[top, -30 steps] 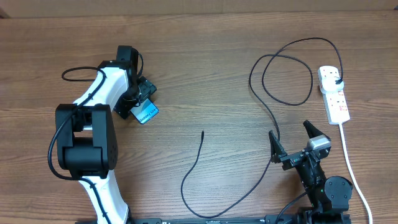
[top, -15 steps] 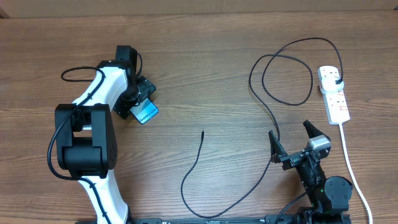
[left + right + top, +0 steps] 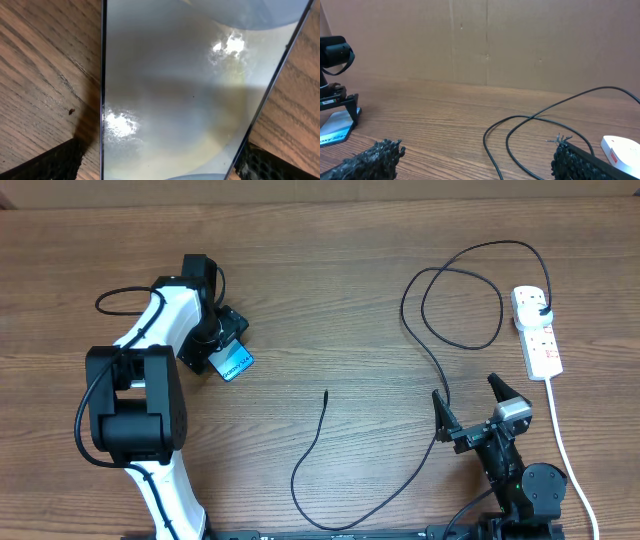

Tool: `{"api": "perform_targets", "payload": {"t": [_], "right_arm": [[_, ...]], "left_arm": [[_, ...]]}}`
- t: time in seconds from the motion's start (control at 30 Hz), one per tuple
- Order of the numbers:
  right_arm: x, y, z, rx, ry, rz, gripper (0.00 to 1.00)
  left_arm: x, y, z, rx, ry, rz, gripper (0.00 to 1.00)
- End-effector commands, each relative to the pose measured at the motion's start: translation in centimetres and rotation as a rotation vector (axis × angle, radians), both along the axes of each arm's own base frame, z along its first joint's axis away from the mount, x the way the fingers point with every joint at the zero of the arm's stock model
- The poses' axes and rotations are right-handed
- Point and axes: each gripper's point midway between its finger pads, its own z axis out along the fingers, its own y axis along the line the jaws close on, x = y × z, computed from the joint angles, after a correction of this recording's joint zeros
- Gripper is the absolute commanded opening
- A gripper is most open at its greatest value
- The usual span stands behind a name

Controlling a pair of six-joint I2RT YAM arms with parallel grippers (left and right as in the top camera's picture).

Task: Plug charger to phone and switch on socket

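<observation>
The phone (image 3: 236,363), with its cyan screen, lies flat on the wooden table at the left. My left gripper (image 3: 224,342) stands open over it, one finger on each side of its long edges. In the left wrist view the phone (image 3: 185,90) fills the frame, and the fingertips (image 3: 55,162) sit just outside its edges. The charger (image 3: 310,455), a thin black cable, has its free tip (image 3: 327,393) at mid-table and its black plug (image 3: 541,310) in the socket (image 3: 540,340), a white power strip at the right. My right gripper (image 3: 468,402) is open and holds nothing, and the cable passes by its left finger.
The socket's white cord (image 3: 562,445) runs down the right edge past my right arm. The charger cable makes one loop (image 3: 455,295) left of the socket. A cardboard wall (image 3: 485,40) closes off the far side of the table.
My left arm has shifted slightly to the left above the phone. The right arm, the cable and the socket have not moved.
</observation>
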Motion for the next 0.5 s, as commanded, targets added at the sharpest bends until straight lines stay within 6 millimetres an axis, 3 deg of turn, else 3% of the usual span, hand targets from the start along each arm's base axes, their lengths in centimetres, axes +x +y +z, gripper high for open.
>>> {"api": "perform_targets", "payload": {"t": [0.0,0.2,0.47], "right_arm": [[0.0,0.0,-0.2,-0.001,-0.003,-0.002,1.00],[0.0,0.0,-0.2,-0.001,-0.003,-0.002,1.00],[0.0,0.0,-0.2,-0.001,-0.003,-0.001,1.00]], "left_arm": [[-2.8,0.5,-3.7,0.011,0.132,-0.022,1.00],[-3.9,2.4,-3.5,0.126,0.178,-0.027,1.00],[-4.1,2.5,-3.4,0.129,0.189,-0.023,1.00]]}}
